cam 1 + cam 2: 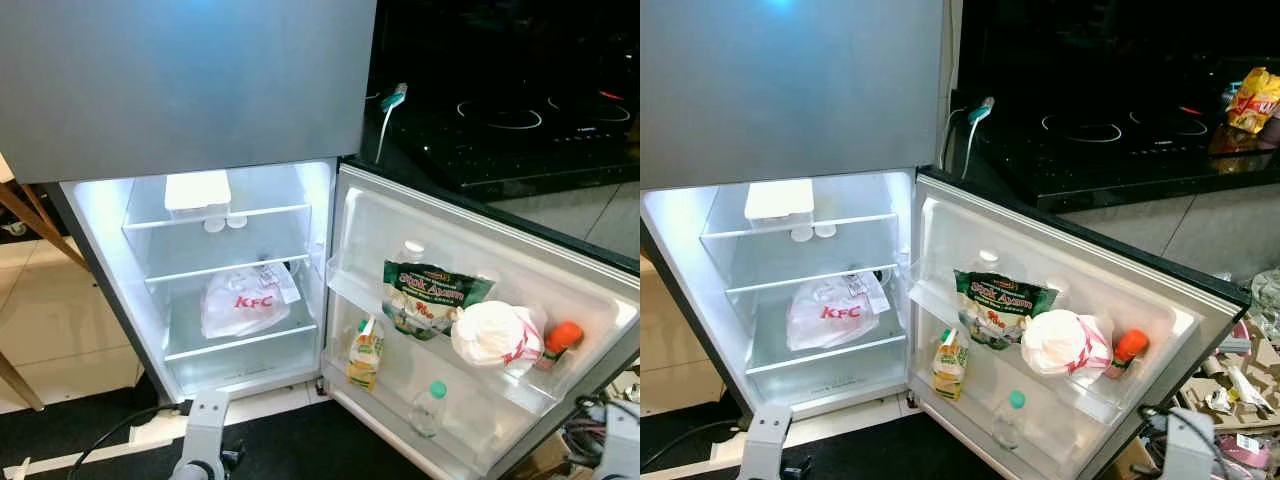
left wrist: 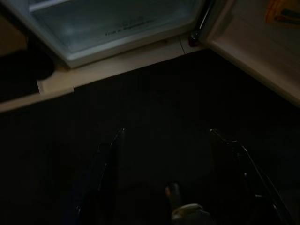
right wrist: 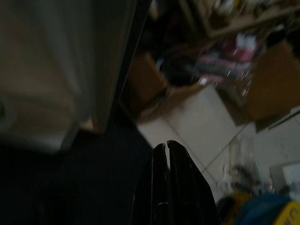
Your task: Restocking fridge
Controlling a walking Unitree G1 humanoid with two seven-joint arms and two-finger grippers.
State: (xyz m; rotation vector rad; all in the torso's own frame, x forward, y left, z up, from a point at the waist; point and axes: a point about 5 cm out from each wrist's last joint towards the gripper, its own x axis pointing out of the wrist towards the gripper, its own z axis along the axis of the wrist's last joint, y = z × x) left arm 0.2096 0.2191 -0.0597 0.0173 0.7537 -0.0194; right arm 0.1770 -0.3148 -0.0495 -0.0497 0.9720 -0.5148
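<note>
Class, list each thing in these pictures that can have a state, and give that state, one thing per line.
fridge door: swung open, shelves stocked
freezer door: shut
fridge interior light: on
KFC bag: lying on a glass shelf inside
clear bottle: upright, green cap on, in lower door shelf
left end effector: open, empty
right end effector: shut, empty

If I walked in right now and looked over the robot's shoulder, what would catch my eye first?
Probably the brightly lit open fridge, with a white KFC bag on its lower glass shelf. Next, the swung-open door, whose upper rack holds a green snack packet, a knotted white bag and an orange-capped bottle.
</note>
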